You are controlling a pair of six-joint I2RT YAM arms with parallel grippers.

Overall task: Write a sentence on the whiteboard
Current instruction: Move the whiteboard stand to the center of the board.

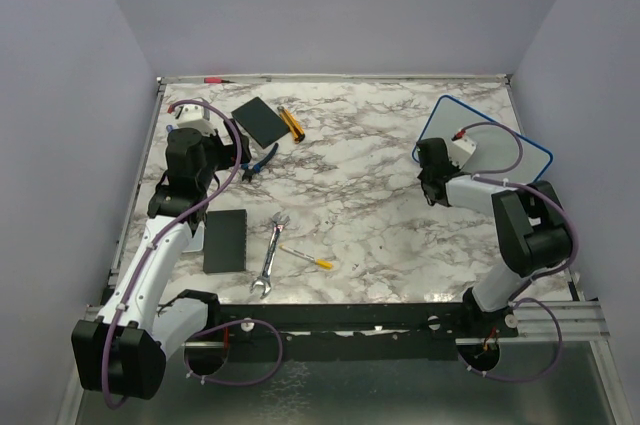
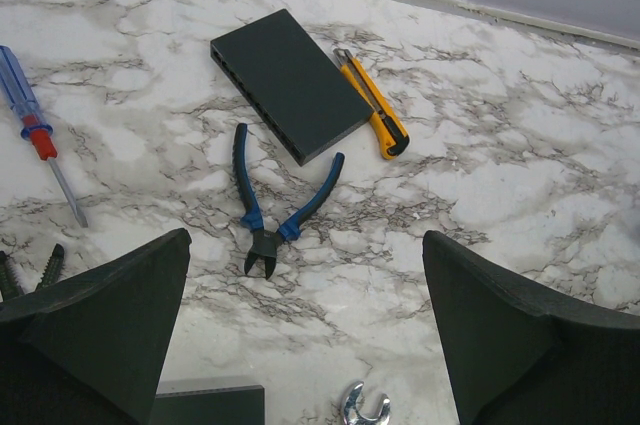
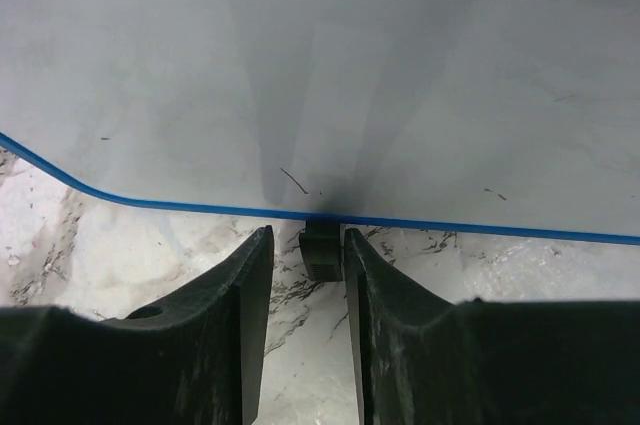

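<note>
Where the whiteboard is seen at the far right of the table, the right fingers are set narrowly either side of its black foot; whether it is gripped cannot be told. The left fingers are held wide above blue-handled pliers.

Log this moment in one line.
left gripper: open, above pliers | right gripper: closing, straddling foot of whiteboard | sentence: none legible
</note>
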